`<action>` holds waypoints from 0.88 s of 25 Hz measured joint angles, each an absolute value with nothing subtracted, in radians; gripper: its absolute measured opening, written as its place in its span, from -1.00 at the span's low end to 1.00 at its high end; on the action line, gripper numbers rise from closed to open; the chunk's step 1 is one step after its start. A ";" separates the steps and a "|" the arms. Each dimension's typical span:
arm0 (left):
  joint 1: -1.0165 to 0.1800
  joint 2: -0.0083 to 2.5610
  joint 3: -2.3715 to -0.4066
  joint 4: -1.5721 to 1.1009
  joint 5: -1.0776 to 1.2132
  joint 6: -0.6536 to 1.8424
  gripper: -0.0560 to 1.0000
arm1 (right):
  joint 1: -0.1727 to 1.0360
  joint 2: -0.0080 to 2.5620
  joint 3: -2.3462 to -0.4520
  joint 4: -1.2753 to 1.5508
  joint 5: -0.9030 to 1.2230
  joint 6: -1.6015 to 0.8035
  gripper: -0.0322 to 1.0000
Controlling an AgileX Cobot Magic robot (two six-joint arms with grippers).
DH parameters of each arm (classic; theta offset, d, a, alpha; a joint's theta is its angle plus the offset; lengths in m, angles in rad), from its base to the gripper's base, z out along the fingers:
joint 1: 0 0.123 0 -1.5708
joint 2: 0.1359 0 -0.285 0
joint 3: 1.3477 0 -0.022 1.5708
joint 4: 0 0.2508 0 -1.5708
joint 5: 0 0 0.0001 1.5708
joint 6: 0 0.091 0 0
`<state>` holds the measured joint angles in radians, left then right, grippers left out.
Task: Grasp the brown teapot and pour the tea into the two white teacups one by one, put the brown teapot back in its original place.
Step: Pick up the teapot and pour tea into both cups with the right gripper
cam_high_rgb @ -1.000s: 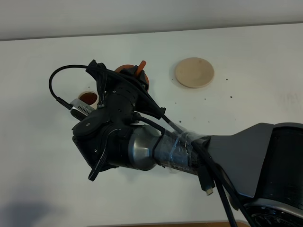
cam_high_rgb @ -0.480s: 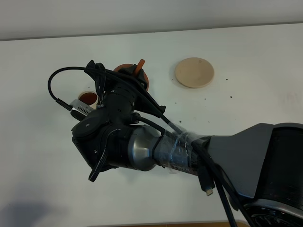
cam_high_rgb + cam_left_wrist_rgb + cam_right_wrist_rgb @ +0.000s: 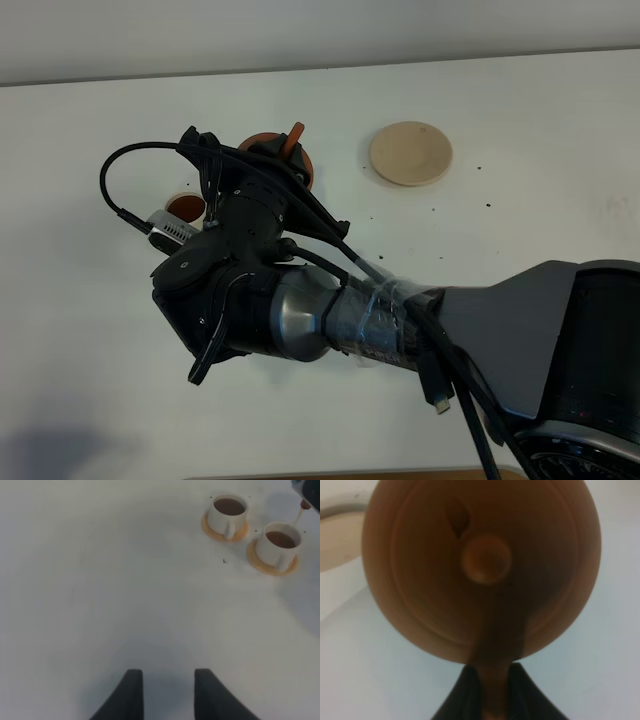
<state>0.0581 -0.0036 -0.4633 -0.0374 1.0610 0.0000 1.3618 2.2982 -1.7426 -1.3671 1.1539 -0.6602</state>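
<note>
With my right jaws clenching its handle, I am pouring from the rounded orange-brown clay teapot [image 3: 482, 565] into the second small white teacup [image 3: 280, 542], the first teacup [image 3: 228, 511] being already filled, the left jaws hanging released, the pale round coaster [image 3: 410, 152] waiting.

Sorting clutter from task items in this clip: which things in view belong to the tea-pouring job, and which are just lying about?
Job: brown teapot, held by the right gripper; two white teacups on orange saucers; beige coaster.
Lying about: dark specks on the table.
</note>
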 joint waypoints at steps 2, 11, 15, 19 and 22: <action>0.058 -0.004 -0.463 -0.037 1.061 0.000 -0.34 | 1.362 2.298 -1.743 -1.368 1.153 -0.660 -0.68; 0.058 -0.004 -0.463 -0.037 1.061 0.000 -0.34 | 1.362 2.298 -1.743 -1.343 1.146 -0.661 -0.68; 0.058 -0.004 -0.463 -0.037 1.061 0.000 -0.34 | 1.362 2.298 -1.743 -1.304 1.145 -0.660 -0.68; 0.058 -0.004 -0.463 -0.037 1.061 0.000 -0.34 | 1.362 2.298 -1.743 -1.262 1.136 -0.639 -0.68; 0.058 -0.004 -0.463 -0.037 1.061 0.000 -0.34 | 1.362 2.298 -1.743 -1.228 1.131 -0.590 -0.68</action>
<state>0.0581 -0.0036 -0.4633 -0.0374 1.0610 0.0000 1.3618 2.2982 -1.7426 -1.2278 1.1313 -0.5902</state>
